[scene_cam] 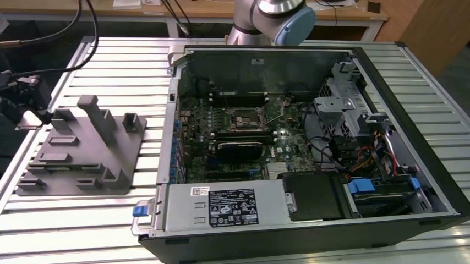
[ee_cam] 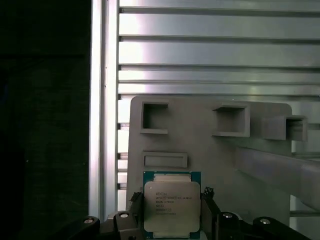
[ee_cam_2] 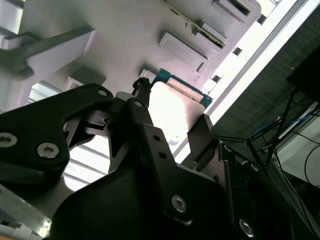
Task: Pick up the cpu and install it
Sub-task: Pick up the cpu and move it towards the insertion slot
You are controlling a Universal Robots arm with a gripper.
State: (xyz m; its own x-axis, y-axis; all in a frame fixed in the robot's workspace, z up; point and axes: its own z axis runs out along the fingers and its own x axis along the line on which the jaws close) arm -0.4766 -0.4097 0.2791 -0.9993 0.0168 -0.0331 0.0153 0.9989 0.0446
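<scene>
Silver-grey square cpu (ee_cam: 171,206) | flat, green-rimmed | clamped by black end effector (ee_cam: 172,199)

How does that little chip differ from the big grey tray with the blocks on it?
The cpu is small; the grey tray is far larger. The cpu has a shiny metal top with a green rim; the tray is matt grey all over. The cpu's top is flat, while the tray carries raised blocks and pockets. Both are straight-edged.

Bright even exterior light, glare whitening the cpu (ee_cam_2: 172,112) in the second wrist view, dark foreground.
</scene>
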